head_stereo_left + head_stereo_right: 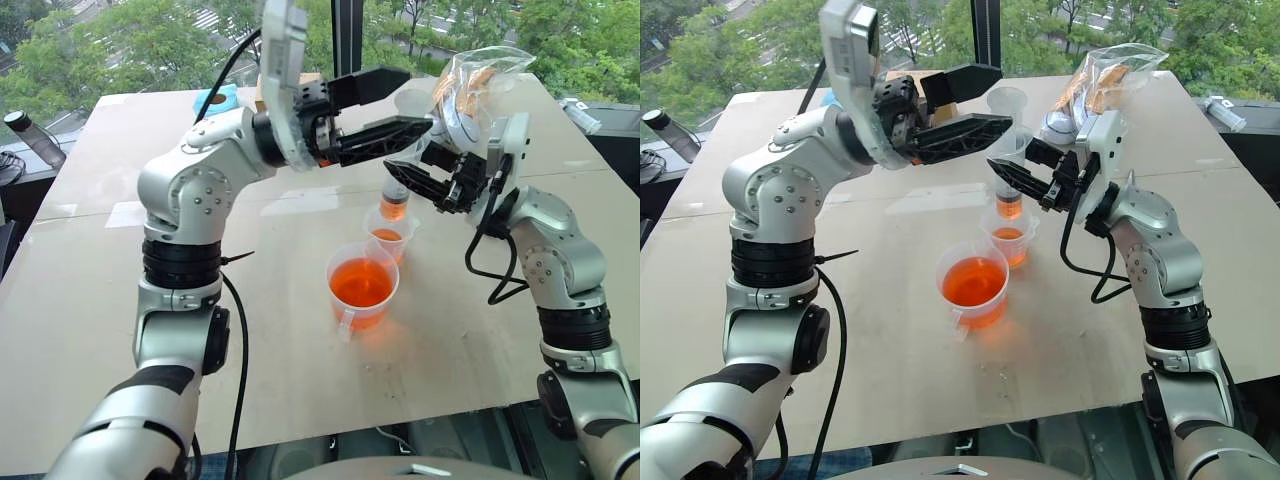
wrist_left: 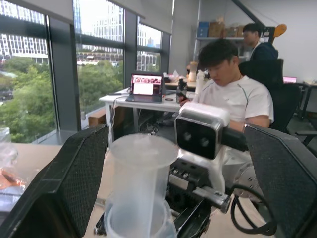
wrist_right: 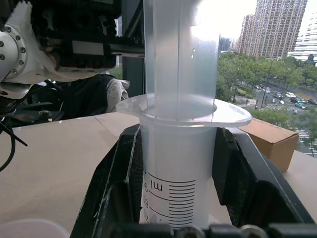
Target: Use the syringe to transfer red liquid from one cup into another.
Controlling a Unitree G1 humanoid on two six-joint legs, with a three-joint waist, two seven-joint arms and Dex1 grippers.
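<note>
Two cups on the tan table (image 1: pixel 450 360): wide translucent handled cup (image 1: pixel 361 287) of orange-red liquid (image 1: pixel 361 282), and a smaller clear lipped cup (image 1: pixel 389 233) just behind it. One large clear graduated syringe (image 1: pixel 1009 165) upright over the small cup, pinched by the right gripper (image 1: pixel 1012 181) jaws. Left gripper (image 1: pixel 995 100) jaws spread around its plunger. One crumpled plastic bag (image 1: pixel 478 80) behind.

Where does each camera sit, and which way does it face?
Head pair: looks forward and down at the table, both arms, the syringe over the small cup.
Left wrist: between the open left end effector's fingers, facing the plunger and seated people.
Right wrist: along the right end effector, shut on the syringe.
All share the syringe.
</note>
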